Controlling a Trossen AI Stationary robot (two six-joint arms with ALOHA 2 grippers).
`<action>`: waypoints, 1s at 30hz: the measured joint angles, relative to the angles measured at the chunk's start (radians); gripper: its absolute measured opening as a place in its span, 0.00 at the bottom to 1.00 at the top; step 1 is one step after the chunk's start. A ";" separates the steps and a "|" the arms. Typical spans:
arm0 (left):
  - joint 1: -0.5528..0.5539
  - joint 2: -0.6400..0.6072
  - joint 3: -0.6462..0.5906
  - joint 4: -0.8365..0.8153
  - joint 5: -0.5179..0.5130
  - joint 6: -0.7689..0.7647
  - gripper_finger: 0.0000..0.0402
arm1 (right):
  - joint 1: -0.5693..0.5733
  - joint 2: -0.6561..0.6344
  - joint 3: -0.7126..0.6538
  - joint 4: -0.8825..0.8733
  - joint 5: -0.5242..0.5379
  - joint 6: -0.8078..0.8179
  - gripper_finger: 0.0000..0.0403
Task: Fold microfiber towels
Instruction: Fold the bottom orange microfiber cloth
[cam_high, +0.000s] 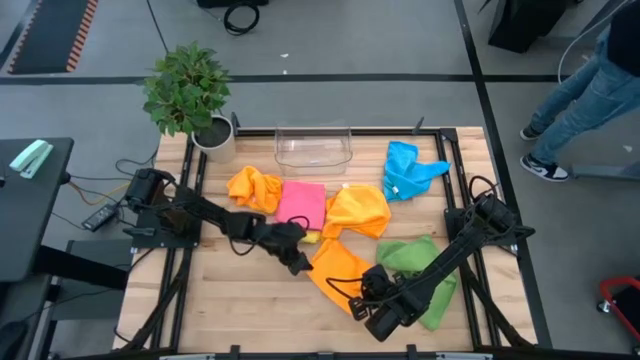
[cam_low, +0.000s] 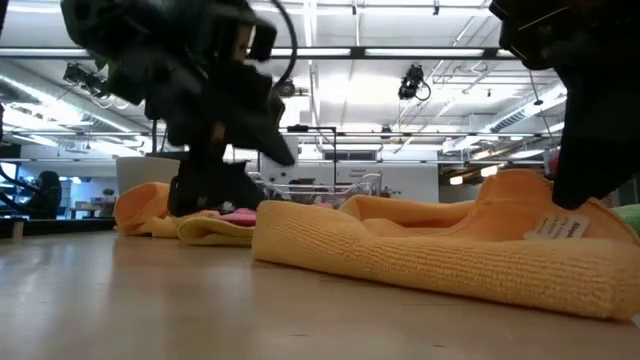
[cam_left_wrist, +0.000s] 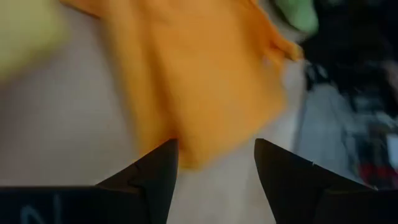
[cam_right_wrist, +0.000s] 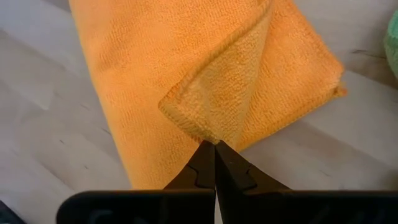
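Orange towel (cam_high: 338, 268) lies low in the frame's centre on the tabletop (cam_high: 240, 310). Right gripper (cam_right_wrist: 215, 144), pinched shut on its turned-over corner, holds the fold; left gripper (cam_left_wrist: 216, 155) stands open at the opposite edge, gripping nothing.

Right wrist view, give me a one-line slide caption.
Right gripper shut on a folded corner of the orange towel lying on the table.
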 joint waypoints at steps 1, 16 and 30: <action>-0.001 0.000 -0.010 -0.002 -0.020 0.001 0.54 | 0.002 0.000 0.000 0.000 0.000 -0.001 0.01; -0.052 0.031 -0.018 0.019 -0.122 0.072 0.43 | -0.005 0.000 0.000 0.000 0.000 -0.008 0.01; -0.055 0.063 -0.018 0.093 -0.125 0.100 0.42 | -0.038 0.000 0.000 0.030 0.003 -0.054 0.01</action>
